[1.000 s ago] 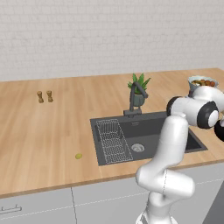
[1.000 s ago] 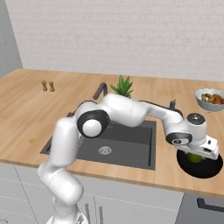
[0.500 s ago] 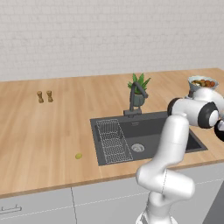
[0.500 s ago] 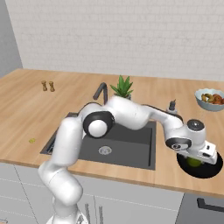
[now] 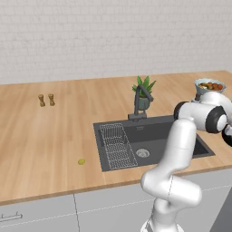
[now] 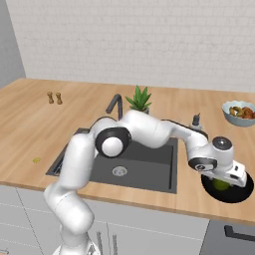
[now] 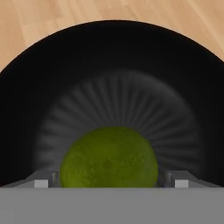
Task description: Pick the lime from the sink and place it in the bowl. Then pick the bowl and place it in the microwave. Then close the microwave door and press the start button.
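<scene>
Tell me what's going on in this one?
The robot arm has reached over to the black bowl on the counter right of the sink. The lime sits inside the bowl, low between the gripper's jaws, which stand spread either side of it. The bowl itself is not yet picked up, so the microwave steps remain.

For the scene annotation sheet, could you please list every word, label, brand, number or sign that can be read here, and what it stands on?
None: no readable text in any view.
The bowl, lime, sink, fruit bowl and arm carry no lettering.
The two shakers are too small to show any marking.
</scene>
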